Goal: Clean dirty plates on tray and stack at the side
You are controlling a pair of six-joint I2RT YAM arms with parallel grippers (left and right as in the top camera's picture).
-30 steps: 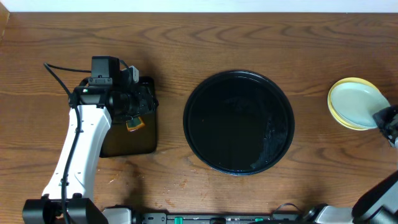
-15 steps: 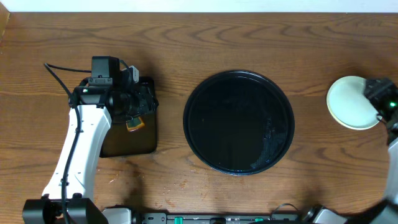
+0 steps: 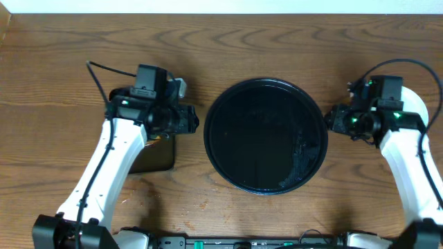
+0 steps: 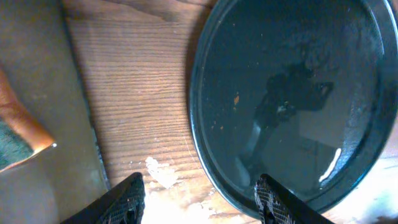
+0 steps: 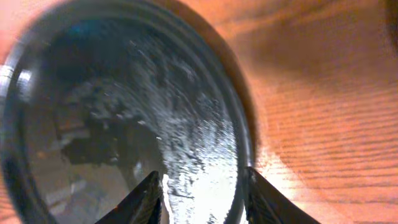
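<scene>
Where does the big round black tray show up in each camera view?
Overhead: tray sits dead centre.
Left wrist: tray fills the upper right.
Right wrist: tray fills the left half.
Shared landmark: wood-grain table bordering its rim.

- You are reading no text, label, brand, number or sign in any of these views.
- The black tray is showing you only glare and reflections, with no lettering on it.
- The white arm casings are carrying nothing you can read from overhead.
</scene>
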